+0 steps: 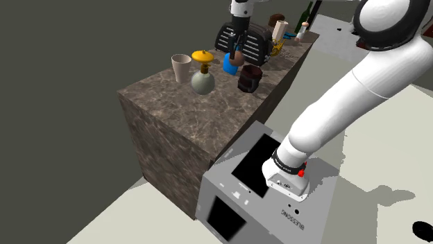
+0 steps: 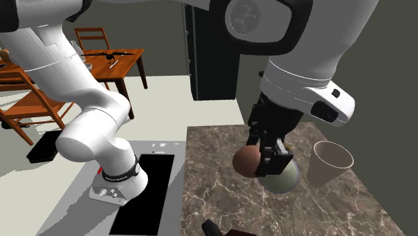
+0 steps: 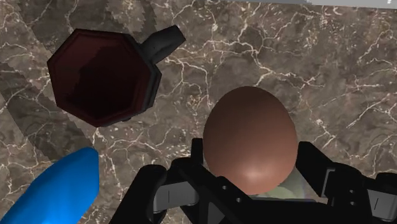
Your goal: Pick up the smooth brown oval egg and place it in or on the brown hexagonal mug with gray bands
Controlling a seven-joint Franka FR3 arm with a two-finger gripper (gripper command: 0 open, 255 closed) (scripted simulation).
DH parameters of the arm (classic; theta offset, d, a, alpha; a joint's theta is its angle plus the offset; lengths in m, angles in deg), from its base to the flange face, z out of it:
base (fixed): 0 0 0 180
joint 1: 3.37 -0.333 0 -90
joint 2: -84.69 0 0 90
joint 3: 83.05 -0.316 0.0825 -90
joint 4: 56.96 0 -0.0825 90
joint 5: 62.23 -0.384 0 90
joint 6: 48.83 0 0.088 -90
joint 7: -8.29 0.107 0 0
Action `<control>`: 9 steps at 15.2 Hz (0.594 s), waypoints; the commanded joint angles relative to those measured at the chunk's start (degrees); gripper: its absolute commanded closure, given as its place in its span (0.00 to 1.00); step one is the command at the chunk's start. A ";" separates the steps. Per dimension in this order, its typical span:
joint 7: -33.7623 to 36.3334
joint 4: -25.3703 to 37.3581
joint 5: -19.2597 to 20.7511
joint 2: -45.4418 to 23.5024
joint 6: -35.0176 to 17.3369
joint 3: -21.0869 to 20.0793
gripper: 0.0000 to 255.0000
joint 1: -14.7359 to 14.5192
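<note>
My black gripper is shut on the smooth brown egg and holds it in the air above the marble counter. The dark brown angular mug, with its grey handle, stands open and upright on the counter a short way off from the egg. In the second exterior view the egg sits between the fingers, in front of a grey-green vase. In the shoulder view the gripper hangs over the far part of the counter, beyond the mug.
A blue object stands under the gripper beside the mug. A grey-green vase with a yellow top and a beige cup stand towards the counter's near end. A black appliance and bottles crowd the far end. The stand is in front.
</note>
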 commanded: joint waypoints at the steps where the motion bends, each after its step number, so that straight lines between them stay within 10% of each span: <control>1: -2.70 0.42 0.67 -0.11 0.16 1.63 1.00 1.16; 9: -14.16 4.84 2.21 -3.79 0.30 8.55 1.00 5.85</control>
